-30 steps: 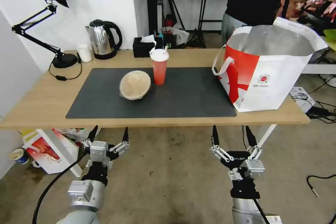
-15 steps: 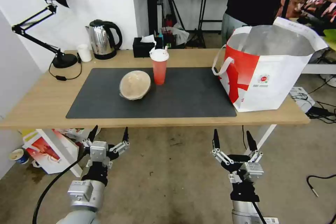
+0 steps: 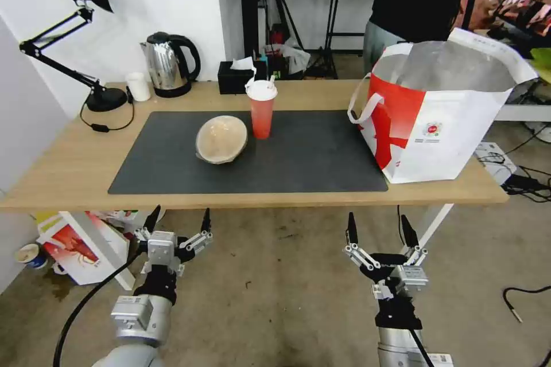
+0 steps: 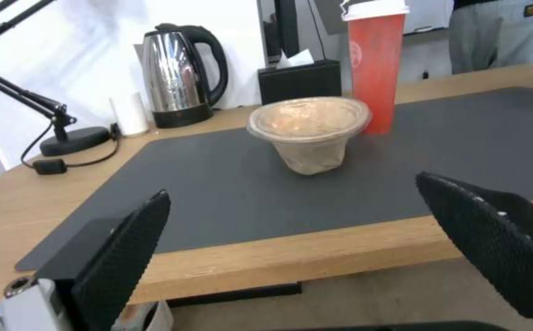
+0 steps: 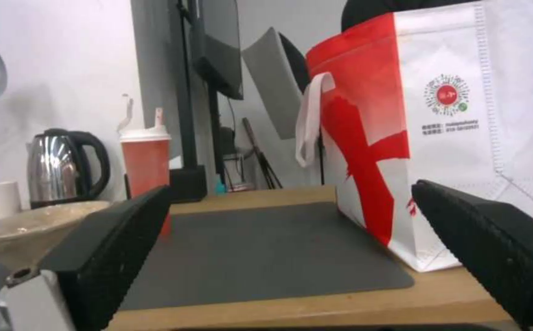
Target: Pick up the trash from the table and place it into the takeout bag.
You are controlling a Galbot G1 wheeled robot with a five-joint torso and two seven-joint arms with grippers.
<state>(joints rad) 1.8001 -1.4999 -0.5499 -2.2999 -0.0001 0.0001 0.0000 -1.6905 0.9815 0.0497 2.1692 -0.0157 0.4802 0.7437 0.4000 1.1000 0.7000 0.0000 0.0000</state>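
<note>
1. Left gripper (image 3: 178, 219): jaws spread wide, holding and touching nothing; the black ribbed fingertips (image 4: 133, 239) point up toward the near edge of the table (image 3: 69, 180), below its level.
2. Right gripper (image 3: 377, 229): jaws likewise wide apart and empty; its fingertips (image 5: 119, 239) also point up, under the table's front edge, with open floor below them.
3. Arm pose: both forearms rise from the lower edge of the head view, wrists upright, the left one trailing a black cable (image 3: 86, 304).
4. Beige-brown bowl (image 3: 221, 139): straight ahead of the left jaws and beyond the table edge, resting on the dark grey mat (image 3: 310, 160), tilted in the head view; the left wrist view shows a clear film or lid over its mouth.
5. Red cup (image 3: 261, 109) with white lid and straw: just behind and beside the bowl, upright on the mat, between the lines of the two jaws.
6. Takeout bag (image 3: 442, 126): ahead of the right jaws, slightly to their right, standing open on the table's right end with silver lining exposed, partly overlapping the mat's corner; a white strap handle (image 5: 308, 120) hangs on its left side.
7. Behind the cup: black tissue box (image 3: 236, 77), steel kettle (image 3: 166, 64), small white cup (image 3: 138, 86) and desk lamp (image 3: 86, 40).
</note>
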